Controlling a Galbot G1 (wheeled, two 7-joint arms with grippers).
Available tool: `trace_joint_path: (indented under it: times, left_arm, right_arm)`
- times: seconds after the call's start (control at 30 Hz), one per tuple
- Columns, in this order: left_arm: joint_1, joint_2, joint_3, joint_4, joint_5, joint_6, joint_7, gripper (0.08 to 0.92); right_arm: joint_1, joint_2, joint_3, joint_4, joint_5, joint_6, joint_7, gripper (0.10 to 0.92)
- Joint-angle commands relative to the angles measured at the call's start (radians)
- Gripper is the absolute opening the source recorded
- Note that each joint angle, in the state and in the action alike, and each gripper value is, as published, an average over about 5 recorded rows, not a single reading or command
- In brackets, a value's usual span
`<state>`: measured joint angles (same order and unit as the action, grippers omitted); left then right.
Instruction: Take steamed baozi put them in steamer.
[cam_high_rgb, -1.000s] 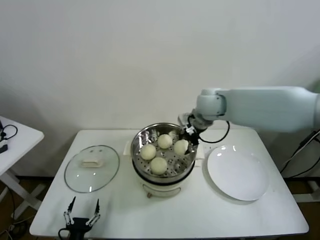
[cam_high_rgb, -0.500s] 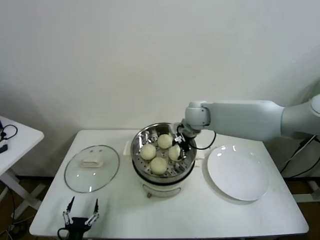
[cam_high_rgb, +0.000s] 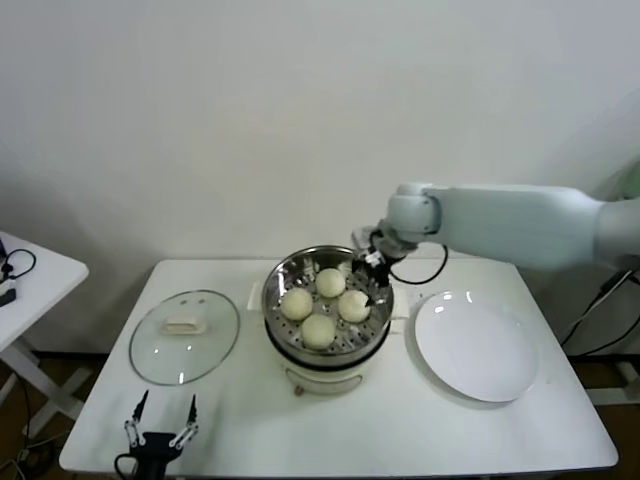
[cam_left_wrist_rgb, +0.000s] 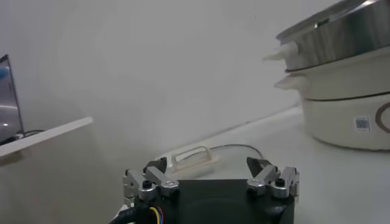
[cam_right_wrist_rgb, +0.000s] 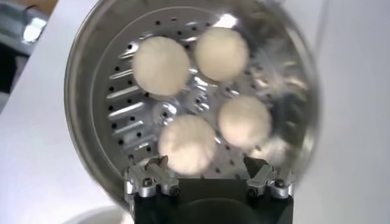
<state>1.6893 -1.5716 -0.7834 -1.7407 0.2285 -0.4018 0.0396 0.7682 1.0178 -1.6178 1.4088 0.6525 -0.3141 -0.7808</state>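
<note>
Several cream-white steamed baozi lie on the perforated floor of the shiny steamer, among them one at the back and one on the right. My right gripper hangs open over the steamer's right rim, just above and beside that right baozi, holding nothing. In the right wrist view the steamer fills the frame, and the nearest baozi lies just beyond the open right gripper. My left gripper is parked open at the table's front left edge.
A flat glass lid lies left of the steamer, and its handle shows just ahead of the left gripper. A white plate sits to the right. A small side table stands at far left.
My right gripper lowered a baozi into the steamer's right side, opened, let it go, then drew back up toward the right rim. The left arm stayed still.
</note>
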Motion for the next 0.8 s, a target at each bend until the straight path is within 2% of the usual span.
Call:
trace_joint_path:
  times: [0.03, 0.2, 0.37, 0.6, 0.8]
  left_arm:
    - [-0.009, 0.0, 0.012, 0.003, 0.004, 0.0, 0.0, 0.823]
    - [-0.016, 0.0, 0.023, 0.012, 0.012, -0.001, 0.0, 0.823]
    - [-0.023, 0.0, 0.025, 0.02, 0.015, -0.002, 0.0, 0.823]
    - [-0.027, -0.007, 0.027, 0.029, 0.015, -0.005, -0.003, 0.823]
    - [-0.037, -0.013, 0.034, 0.035, 0.015, -0.008, -0.005, 0.823]
  right_arm:
    - [-0.077, -0.428, 0.254, 0.149, 0.149, 0.028, 0.304, 0.823]
    - [-0.353, -0.599, 0.521, 0.208, 0.162, 0.111, 0.47, 0.823]
    - [-0.666, -0.726, 0.775, 0.243, 0.18, 0.257, 0.565, 0.823]
    - [-0.921, -0.92, 0.824, 0.306, 0.258, 0.506, 0.658, 0.823]
    - [-0.958, -1.041, 0.733, 0.335, 0.295, 0.665, 0.698, 0.823]
